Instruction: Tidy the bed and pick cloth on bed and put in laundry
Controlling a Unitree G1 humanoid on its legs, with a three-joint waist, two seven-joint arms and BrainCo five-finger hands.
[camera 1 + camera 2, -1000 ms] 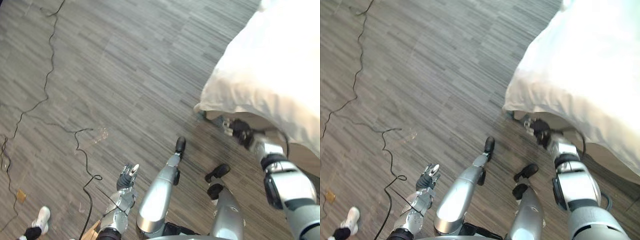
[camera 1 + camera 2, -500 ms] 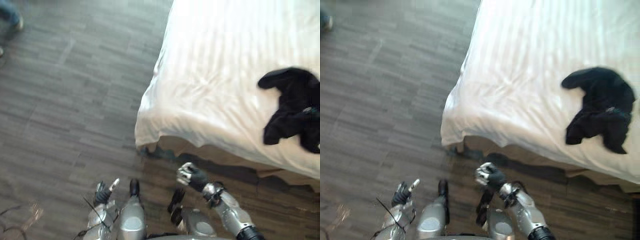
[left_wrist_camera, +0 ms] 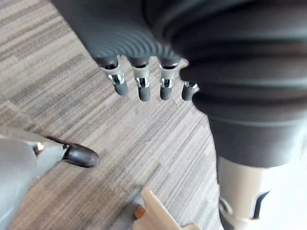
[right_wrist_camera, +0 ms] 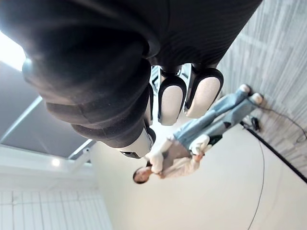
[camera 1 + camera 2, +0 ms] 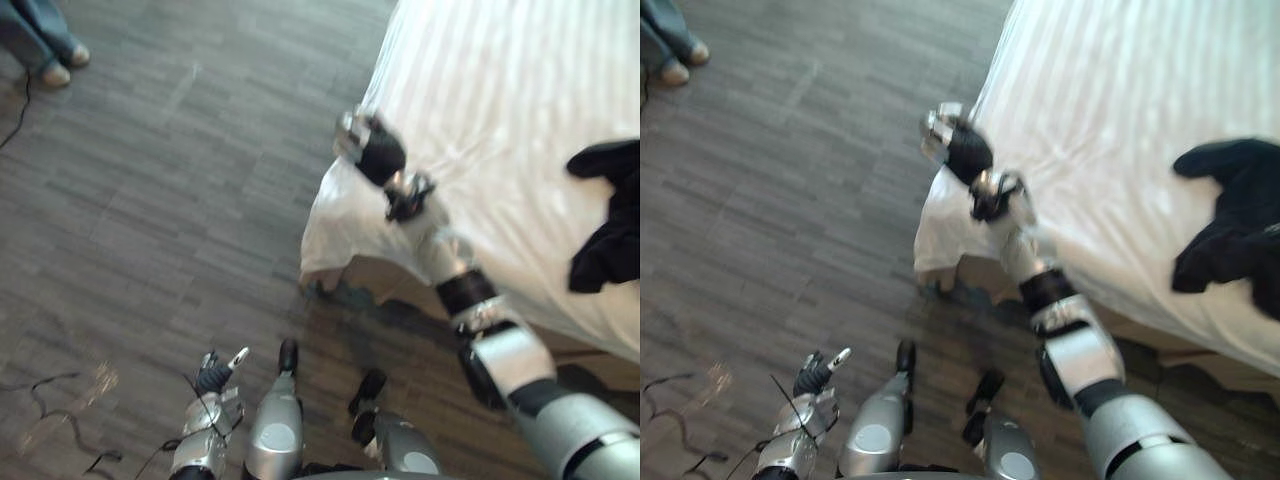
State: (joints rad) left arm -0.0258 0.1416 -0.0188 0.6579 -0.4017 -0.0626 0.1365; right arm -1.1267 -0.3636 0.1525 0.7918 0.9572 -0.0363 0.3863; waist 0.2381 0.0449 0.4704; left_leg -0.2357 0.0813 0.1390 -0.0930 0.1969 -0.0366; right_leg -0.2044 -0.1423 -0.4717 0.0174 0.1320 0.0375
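Observation:
A black cloth (image 5: 608, 225) lies crumpled on the white bed (image 5: 500, 130) toward its right side, also seen as the black cloth (image 5: 1232, 230). My right hand (image 5: 372, 148) is raised over the bed's near left corner, well to the left of the cloth and apart from it. Its fingers (image 4: 171, 98) are loosely bent with nothing in them. My left hand (image 5: 213, 377) hangs low over the floor, its fingers (image 3: 140, 85) relaxed and empty.
Grey wood-look floor (image 5: 170, 200) spreads left of the bed. A person's legs and shoes (image 5: 45, 45) stand at the far left; a person (image 4: 180, 153) also shows in the right wrist view. The sheet's corner (image 5: 330, 255) hangs over the bed base.
The camera has shifted, so the bed sits further left than at first. My right arm has risen from floor level beside the bed base up to the bed's corner. The left hand stays low.

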